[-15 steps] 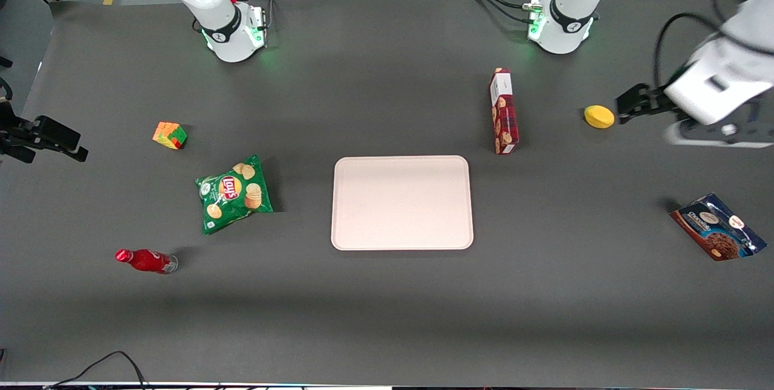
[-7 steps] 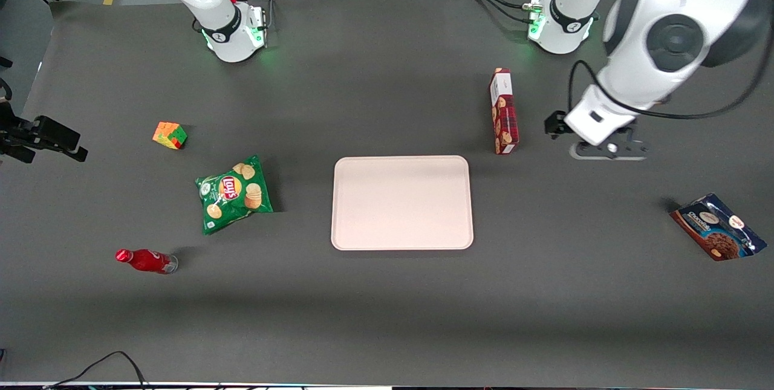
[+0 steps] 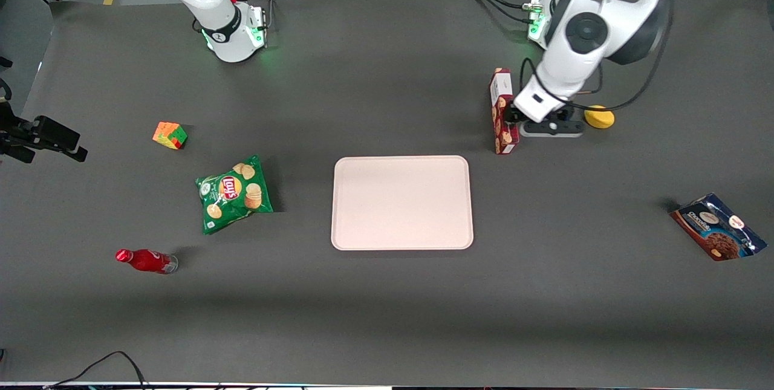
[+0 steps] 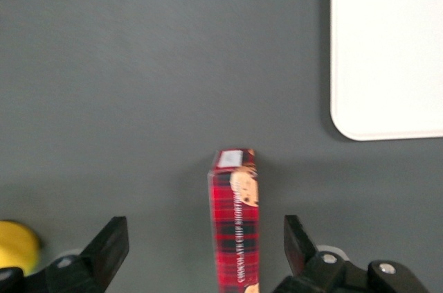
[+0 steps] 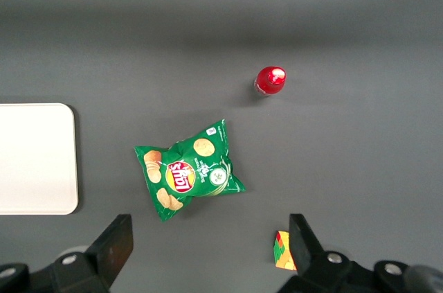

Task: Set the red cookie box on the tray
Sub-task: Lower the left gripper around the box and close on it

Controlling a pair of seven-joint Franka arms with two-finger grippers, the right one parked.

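Front view shows the large flat pale pinkish-white tray (image 3: 402,202) lying nearer the camera than the long narrow dark red plaid cardboard cookie box (image 3: 502,113), which rests on the dark table (image 3: 387,311), its long axis running toward the camera. Left wrist view: the left gripper (image 4: 204,244) is spread wide, fingers (image 4: 105,248) straddling the box lengthwise without touching, yellow round object (image 4: 17,246) just outside one jaw.

One red cookie box (image 3: 503,113), standing on edge. One tray (image 3: 402,202), mid-tabletop. One gripper (image 3: 514,117) of working arm, above box, fingers spread either side. One green chip bag (image 3: 234,193). One red bottle (image 3: 146,260). One colour cube (image 3: 170,135). One yellow round object (image 3: 599,117). One blue-and-red cookie bag (image 3: 717,226), near tabletop edge at working arm's end.
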